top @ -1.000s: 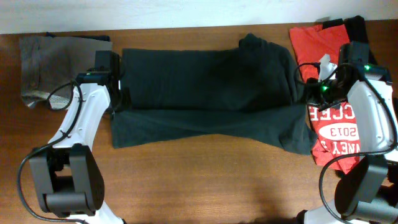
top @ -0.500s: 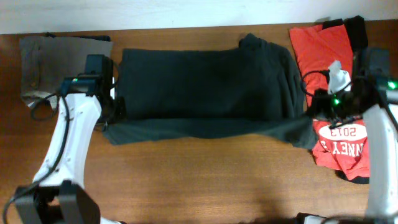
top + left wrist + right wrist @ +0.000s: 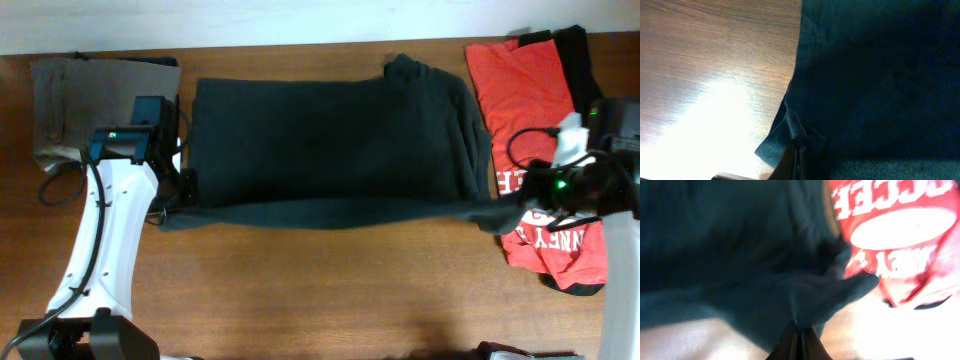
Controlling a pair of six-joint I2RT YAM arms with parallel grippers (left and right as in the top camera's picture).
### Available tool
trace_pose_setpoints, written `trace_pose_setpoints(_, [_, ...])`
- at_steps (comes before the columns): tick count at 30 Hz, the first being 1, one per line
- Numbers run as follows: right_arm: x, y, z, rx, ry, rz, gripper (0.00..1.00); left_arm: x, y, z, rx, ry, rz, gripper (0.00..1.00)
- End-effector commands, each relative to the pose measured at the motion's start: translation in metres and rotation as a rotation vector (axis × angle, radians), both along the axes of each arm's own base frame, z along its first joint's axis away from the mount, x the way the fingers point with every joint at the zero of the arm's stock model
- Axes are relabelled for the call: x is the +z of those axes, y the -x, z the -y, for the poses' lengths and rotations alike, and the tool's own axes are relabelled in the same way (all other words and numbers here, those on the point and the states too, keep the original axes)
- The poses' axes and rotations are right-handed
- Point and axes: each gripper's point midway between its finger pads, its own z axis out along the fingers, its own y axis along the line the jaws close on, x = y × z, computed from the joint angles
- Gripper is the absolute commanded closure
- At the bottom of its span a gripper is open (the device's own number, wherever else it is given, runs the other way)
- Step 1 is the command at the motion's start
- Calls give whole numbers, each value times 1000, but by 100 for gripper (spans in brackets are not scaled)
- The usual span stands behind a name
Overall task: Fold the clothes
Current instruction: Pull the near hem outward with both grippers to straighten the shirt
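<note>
The black T-shirt (image 3: 330, 140) lay mid-table, its long axis running left to right and its collar end toward my right, beside the red T-shirt (image 3: 520, 90). Its near edge was stretched in a straight band between my two hands. My left gripper (image 3: 797, 155) was pinched closed on the near-left corner of the cloth. My right gripper (image 3: 799, 330) was pinched closed on the near-right corner, which overlapped the red shirt's white print. The far edge lay flat, close to the back edge of the table (image 3: 330, 290). The left edge was just beside a folded grey-brown garment (image 3: 75, 100). Bare wood lay open along the whole near side. Another black garment (image 3: 572, 45) showed at the far right.
</note>
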Motion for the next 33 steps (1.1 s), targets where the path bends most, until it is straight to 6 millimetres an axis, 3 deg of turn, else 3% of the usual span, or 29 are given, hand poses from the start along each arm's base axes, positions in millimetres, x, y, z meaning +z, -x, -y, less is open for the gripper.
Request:
trace_pose_setpoints(1, [10, -5, 22, -33, 64, 47, 96, 13, -5, -12, 21, -62, 54, 99])
trace_pose_setpoints(8, [7, -29, 23, 44, 52, 94, 96, 16, -24, -13, 24, -67, 132, 99])
trace_pose_setpoints(13, [1, -29, 21, 55, 35, 73, 96, 17, -24, -16, 27, -83, 135, 99])
trace_pose_setpoints(22, [-2, 15, 8, 48, -1, -50, 96, 22, 7, -17, 49, -88, 49, 99])
trace_pose_setpoints(28, [2, 46, 19, -39, -24, -92, 96, 39, 32, -19, 87, -88, 49, 99])
trace_pose_setpoints(33, [3, 52, 18, -55, -41, -94, 96, 45, 45, -25, 114, -88, 35, 99])
